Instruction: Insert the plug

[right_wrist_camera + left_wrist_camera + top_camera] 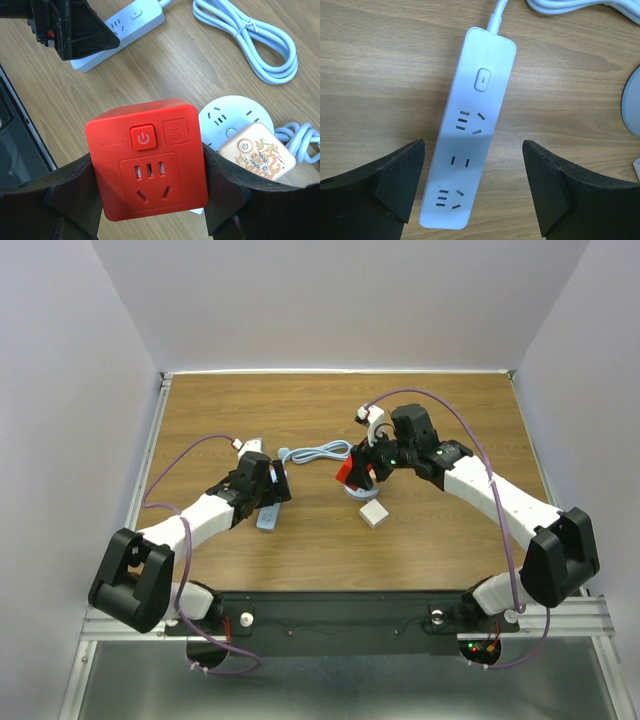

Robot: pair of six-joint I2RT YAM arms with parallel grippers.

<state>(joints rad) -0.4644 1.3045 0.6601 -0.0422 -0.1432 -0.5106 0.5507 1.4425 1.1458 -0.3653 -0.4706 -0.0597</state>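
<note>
Red plug (147, 160) is clamped in the right gripper (150, 192); left gripper (475, 172) hangs open, jaws straddling the strip (477, 100).

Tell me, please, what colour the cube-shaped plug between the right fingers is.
The plug is bright red, seen best in the right wrist view.

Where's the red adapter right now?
The red adapter is mid-table in the top view, clamped in the right hand beside the round white socket.
</note>
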